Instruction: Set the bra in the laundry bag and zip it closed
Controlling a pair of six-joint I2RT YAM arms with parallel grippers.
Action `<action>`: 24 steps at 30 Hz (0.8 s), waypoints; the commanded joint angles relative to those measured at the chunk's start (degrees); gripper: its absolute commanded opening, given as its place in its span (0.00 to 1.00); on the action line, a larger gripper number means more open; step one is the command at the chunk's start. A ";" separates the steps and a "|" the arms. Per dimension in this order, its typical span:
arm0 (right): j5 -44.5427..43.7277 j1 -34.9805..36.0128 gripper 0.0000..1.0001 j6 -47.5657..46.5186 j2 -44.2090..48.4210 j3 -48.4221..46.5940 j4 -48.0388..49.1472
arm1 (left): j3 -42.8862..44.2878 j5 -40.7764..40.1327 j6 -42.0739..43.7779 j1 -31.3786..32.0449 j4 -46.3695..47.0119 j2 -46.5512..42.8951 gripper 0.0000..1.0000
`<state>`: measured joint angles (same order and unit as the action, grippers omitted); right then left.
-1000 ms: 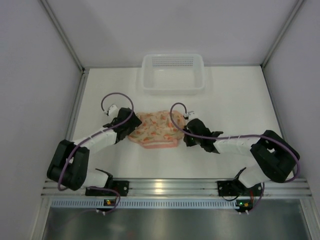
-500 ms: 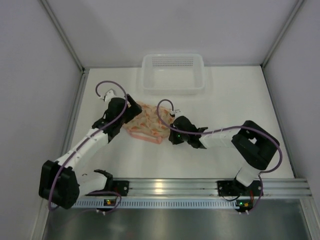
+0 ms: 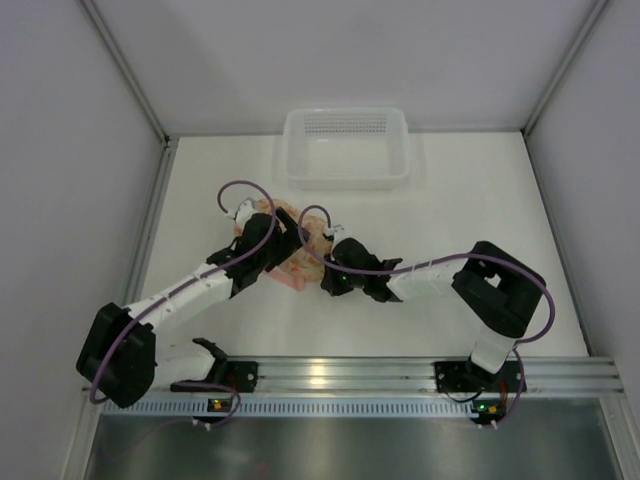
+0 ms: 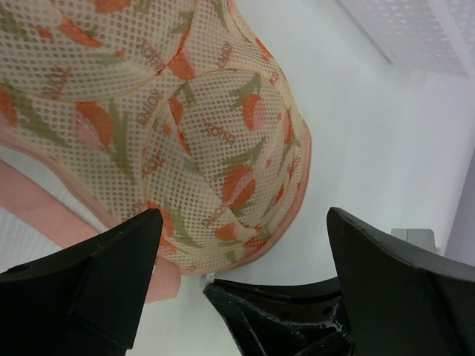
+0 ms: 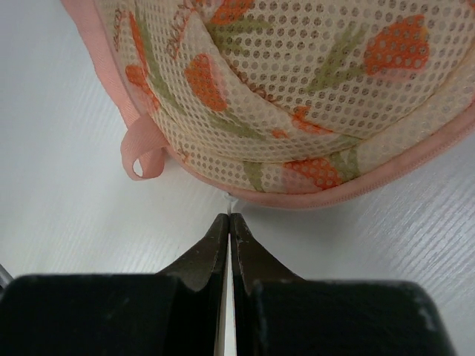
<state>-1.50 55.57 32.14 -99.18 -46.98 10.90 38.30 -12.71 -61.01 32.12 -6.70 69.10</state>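
The laundry bag (image 3: 300,252), pale pink mesh with an orange flower print and coral trim, lies domed on the white table between my two grippers. It partly fills the left wrist view (image 4: 185,126) and the right wrist view (image 5: 312,96). Its edge zip looks closed where it shows. My right gripper (image 3: 328,280) (image 5: 229,216) is shut on the small white zipper pull at the bag's near edge, beside the coral loop handle (image 5: 141,154). My left gripper (image 3: 272,240) (image 4: 243,222) is open, its fingers straddling the bag's end. The bra is hidden.
A white slotted plastic basket (image 3: 345,150) stands at the back of the table, a short way behind the bag; its corner shows in the left wrist view (image 4: 415,30). Grey enclosure walls close in the left, right and back sides.
My right gripper has moved left along the bag's near edge, still shut. The bag has bunched up and shifted left. My left gripper has moved right over the bag.
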 commanded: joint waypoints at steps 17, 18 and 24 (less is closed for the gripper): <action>-2.46 0.94 0.00 -0.15 0.56 -0.83 2.29 | -3.41 -7.22 -17.65 9.80 9.42 9.55 0.98; -2.46 0.94 0.00 -0.24 0.56 -1.01 2.03 | -3.85 -8.11 -17.74 9.81 8.64 11.30 0.98; -6.14 0.94 0.00 -2.60 1.00 -1.01 -1.22 | -6.92 -10.40 -21.69 9.28 6.96 17.20 0.99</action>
<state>-4.32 55.83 31.51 -99.18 -46.94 10.13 34.74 -19.99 -79.68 41.67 2.87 83.00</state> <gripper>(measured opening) 0.006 0.983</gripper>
